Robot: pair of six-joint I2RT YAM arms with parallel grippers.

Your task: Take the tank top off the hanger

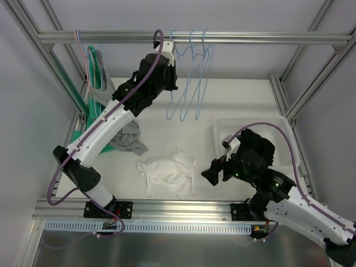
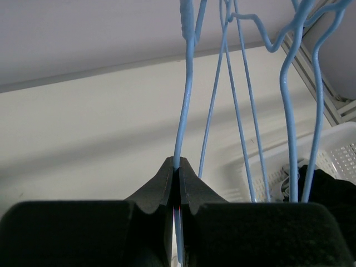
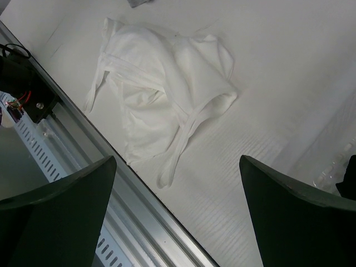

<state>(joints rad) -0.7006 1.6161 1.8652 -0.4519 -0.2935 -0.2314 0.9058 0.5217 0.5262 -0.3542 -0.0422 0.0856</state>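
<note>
The right gripper (image 1: 213, 171) hovers low over the table (image 1: 239, 100), jaws spread wide and holding nothing. Just to its left the white tank top (image 1: 168, 173) lies crumpled on the table near the front edge, off any hanger. Farther back sit a grey garment (image 1: 129, 139) and a white basket (image 1: 222, 125). Up at the far rail (image 1: 250, 38), the left gripper (image 2: 178, 167) is clamped on a bare blue hanger (image 2: 187, 94)

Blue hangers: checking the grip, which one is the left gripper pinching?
The leftmost blue hanger: its wire is clamped in the left gripper; the others hang free to its right.
</note>
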